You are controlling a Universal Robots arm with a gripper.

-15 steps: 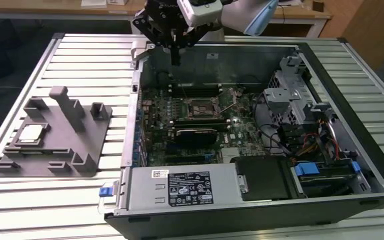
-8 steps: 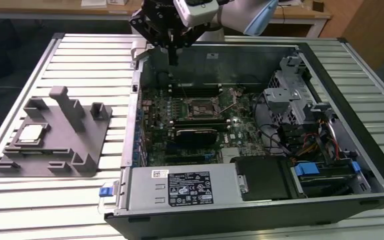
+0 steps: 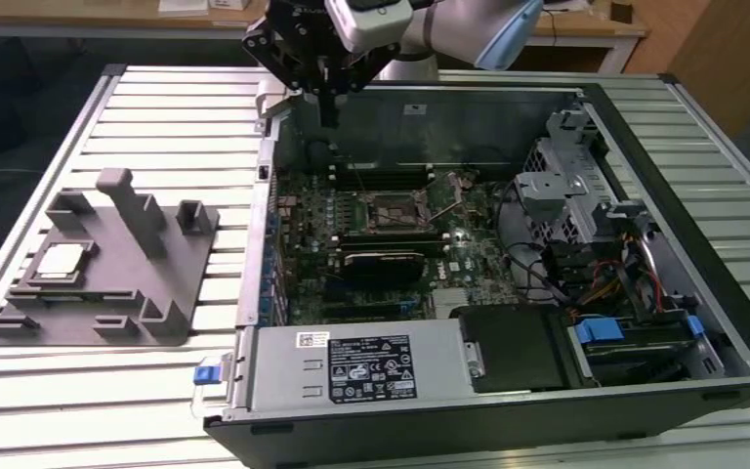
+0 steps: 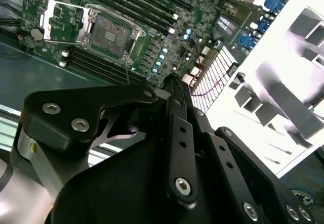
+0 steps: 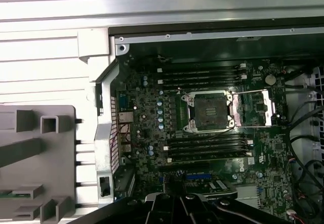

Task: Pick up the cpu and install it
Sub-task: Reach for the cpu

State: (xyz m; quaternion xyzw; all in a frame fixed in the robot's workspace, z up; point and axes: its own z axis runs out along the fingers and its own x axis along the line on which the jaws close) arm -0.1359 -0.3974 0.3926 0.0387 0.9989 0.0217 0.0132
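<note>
The cpu [image 3: 62, 259], a small silvery square chip, lies flat on the grey plastic fixture block [image 3: 102, 269] at the exterior view's left, outside the computer case. My gripper [image 3: 329, 119] hangs above the case's far wall, well away from the chip, its fingers together and holding nothing. The black linkage of the gripper [image 4: 172, 82] stands over the motherboard in the second wrist view. The motherboard socket [image 3: 393, 213] sits mid-board with its metal frame swung open [image 5: 258, 110] and its seat [image 5: 210, 112] bare. The socket [image 4: 109, 32] also appears in the second wrist view.
The open computer case [image 3: 687, 322] lies on a slatted metal table [image 3: 153, 117]. Memory slots [image 5: 207, 148], a power supply [image 3: 349, 366], drive cages [image 3: 564, 186] and loose cables [image 3: 570, 283] crowd the inside. Upright posts [image 3: 121, 200] rise from the fixture block.
</note>
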